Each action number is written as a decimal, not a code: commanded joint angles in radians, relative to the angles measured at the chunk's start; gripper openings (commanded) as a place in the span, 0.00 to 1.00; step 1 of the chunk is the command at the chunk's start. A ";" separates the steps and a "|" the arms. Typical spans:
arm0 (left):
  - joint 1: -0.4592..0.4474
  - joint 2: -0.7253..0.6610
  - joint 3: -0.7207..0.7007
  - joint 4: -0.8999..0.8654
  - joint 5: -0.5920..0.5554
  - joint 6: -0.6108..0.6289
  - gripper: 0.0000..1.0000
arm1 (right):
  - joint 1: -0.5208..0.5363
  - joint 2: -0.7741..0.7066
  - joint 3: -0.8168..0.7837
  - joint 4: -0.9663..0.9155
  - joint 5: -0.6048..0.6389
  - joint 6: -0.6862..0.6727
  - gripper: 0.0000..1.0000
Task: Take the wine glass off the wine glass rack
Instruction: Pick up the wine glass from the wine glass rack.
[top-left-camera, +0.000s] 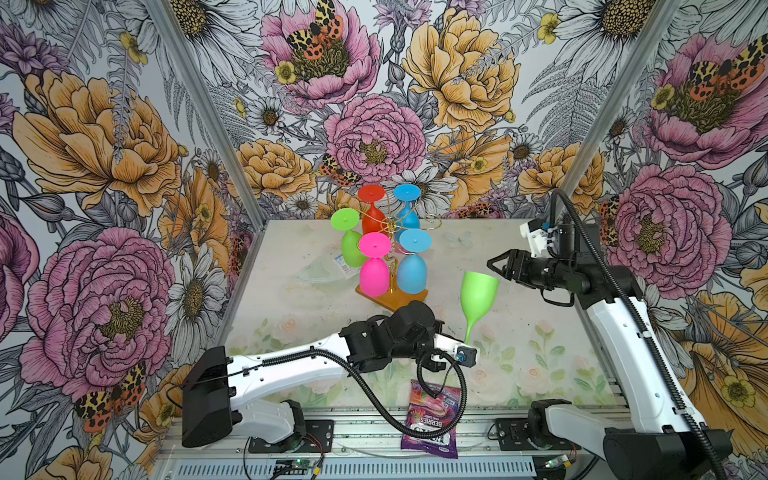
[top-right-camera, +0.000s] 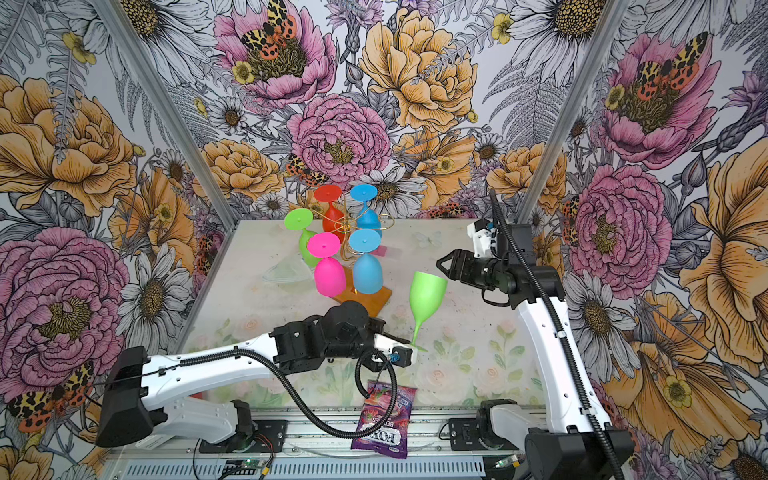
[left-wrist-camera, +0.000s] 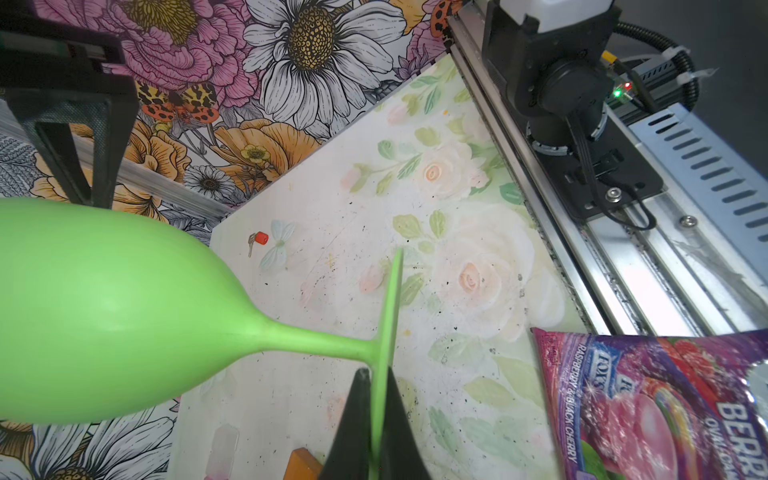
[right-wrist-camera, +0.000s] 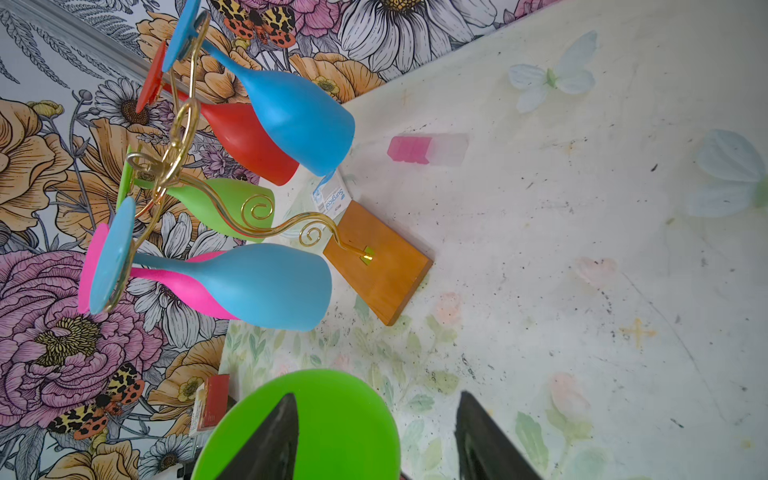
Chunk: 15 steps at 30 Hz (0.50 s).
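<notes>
One green glass (top-left-camera: 478, 291) is off the rack (top-left-camera: 405, 300), right of centre. The left gripper (left-wrist-camera: 376, 374) clamps its foot, and the right gripper (top-left-camera: 496, 268) gapes beside its bowl. Probably a handover to the right gripper comes next.

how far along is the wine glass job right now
Done: one green wine glass is off the rack, upright. In hand: left claw pinches its foot; right claw open beside its bowl. Left: probably hand over or set down; five glasses hang there.
</notes>
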 joint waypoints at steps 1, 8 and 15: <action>-0.010 -0.007 -0.022 0.060 -0.083 0.064 0.00 | -0.008 0.001 0.037 -0.039 -0.028 -0.016 0.61; -0.029 0.019 -0.072 0.119 -0.232 0.182 0.00 | -0.004 -0.011 0.053 -0.130 -0.041 -0.053 0.57; -0.038 0.026 -0.124 0.208 -0.299 0.269 0.00 | 0.024 -0.008 0.054 -0.194 -0.051 -0.079 0.54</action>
